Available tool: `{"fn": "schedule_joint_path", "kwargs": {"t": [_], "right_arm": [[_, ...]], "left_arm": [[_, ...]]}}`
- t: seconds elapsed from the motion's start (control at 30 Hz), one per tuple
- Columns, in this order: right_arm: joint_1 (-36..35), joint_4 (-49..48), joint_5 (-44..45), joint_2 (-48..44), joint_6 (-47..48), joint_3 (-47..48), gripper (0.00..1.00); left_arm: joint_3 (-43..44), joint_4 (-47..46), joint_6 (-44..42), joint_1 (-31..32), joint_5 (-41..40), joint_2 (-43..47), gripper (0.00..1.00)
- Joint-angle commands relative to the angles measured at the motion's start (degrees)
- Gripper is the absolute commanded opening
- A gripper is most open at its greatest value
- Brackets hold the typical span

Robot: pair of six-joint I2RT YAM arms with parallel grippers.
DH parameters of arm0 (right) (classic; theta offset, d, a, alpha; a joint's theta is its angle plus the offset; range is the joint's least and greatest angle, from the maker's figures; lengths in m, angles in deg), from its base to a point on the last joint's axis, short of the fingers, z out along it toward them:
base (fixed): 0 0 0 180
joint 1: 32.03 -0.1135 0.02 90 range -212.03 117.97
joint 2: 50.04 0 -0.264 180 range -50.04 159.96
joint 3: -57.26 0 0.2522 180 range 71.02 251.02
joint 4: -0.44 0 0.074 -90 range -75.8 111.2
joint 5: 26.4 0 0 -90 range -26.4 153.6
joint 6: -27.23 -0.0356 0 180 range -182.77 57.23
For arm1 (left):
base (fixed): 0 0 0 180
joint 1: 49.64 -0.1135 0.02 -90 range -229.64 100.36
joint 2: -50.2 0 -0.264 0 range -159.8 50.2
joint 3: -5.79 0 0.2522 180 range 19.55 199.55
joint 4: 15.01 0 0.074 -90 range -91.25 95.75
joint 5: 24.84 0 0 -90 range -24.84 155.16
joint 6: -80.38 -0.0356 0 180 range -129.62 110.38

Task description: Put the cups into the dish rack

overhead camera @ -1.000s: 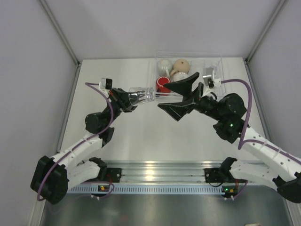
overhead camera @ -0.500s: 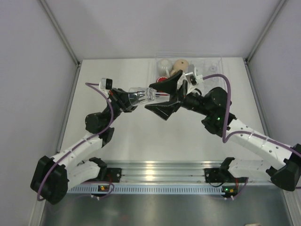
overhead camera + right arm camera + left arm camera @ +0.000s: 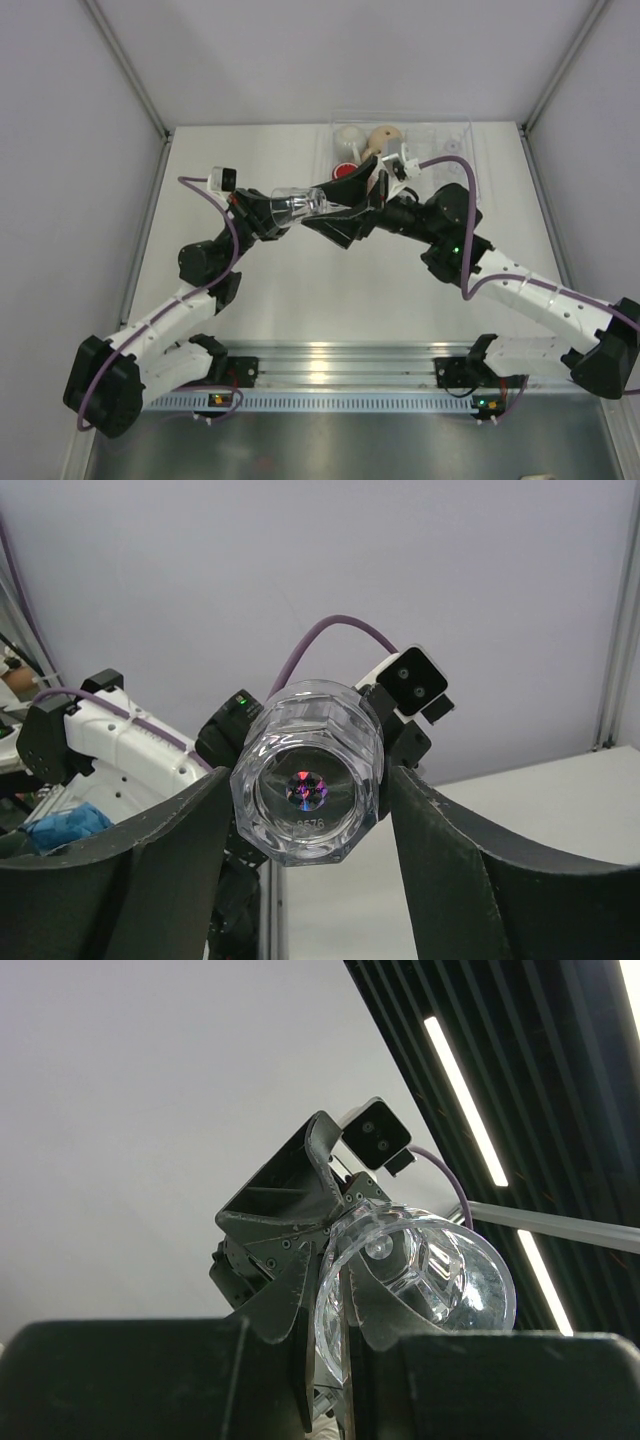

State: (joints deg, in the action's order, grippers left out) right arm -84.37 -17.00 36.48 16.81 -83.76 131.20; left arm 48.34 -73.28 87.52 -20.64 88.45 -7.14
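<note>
Beside the dish rack's (image 3: 452, 134) near left corner, the left gripper (image 3: 283, 210) is clenching a clear glass (image 3: 300, 205) sideways, while the right gripper (image 3: 318, 208), spread open, is surrounding its base, probably to take it.

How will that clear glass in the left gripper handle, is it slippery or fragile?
The clear glass looks smooth and glossy, so probably slippery against the right gripper. Rigid and likely breakable if dropped. Its rounded faceted body, lying sideways, could roll.
</note>
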Motion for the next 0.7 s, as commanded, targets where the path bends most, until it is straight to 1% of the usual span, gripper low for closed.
{"fn": "schedule_joint_path", "kwargs": {"t": [0.0,0.1,0.17,0.23,0.3,0.4,0.43,0.53,0.57,0.6,0.63,0.67], "right_arm": [[-1.1,-4.3,-1.1,-0.1,0.6,2.3,0.64],[-1.3,-4.3,-1.4,0.3,1.0,2.8,0.69],[-1.2,-3.3,-2.1,1.3,1.3,4.1,0.69],[-1.2,-3.3,-2.8,1.7,1.0,4.7,0.65],[-1.4,-3.9,-2.9,2.0,0.8,4.6,0.64],[-1.5,-5.4,-2.7,2.1,0.7,4.0,0.68],[-1.6,-5.4,-2.4,2.2,0.7,4.2,0.68],[-1.7,-5.1,-2.2,2.3,0.5,4.1,0.56],[-1.8,-5.7,-2.0,2.3,0.1,3.5,0.47],[-1.9,-6.4,-1.8,2.3,0.0,2.9,0.42],[-2.0,-7.0,-1.6,2.3,-0.7,2.4,0.34],[-2.1,-7.9,-1.6,2.3,-1.1,1.5,0.3]], "left_arm": [[0.7,-8.2,-1.3,0.4,0.6,1.9,0.0],[0.6,-8.2,-2.2,0.6,0.4,2.6,0.0],[0.3,-8.2,-2.6,0.7,0.3,2.7,0.0],[-0.1,-8.2,-2.3,0.6,-0.1,2.5,0.0],[-0.6,-8.2,-2.0,0.6,-0.3,2.3,0.0],[-0.8,-8.2,-1.5,0.7,-0.3,2.1,0.0],[-0.9,-8.2,-1.3,0.6,-0.4,2.1,0.0],[-1.3,-8.1,-1.0,0.7,-0.9,2.5,0.0],[-1.4,-8.2,-1.6,0.7,-0.8,2.8,0.0],[-1.4,-8.1,-1.6,0.6,-0.5,2.6,0.0],[-1.4,-8.2,-1.4,0.6,-0.2,2.4,0.0],[-1.4,-8.2,-1.0,0.7,0.2,1.8,0.0]]}}
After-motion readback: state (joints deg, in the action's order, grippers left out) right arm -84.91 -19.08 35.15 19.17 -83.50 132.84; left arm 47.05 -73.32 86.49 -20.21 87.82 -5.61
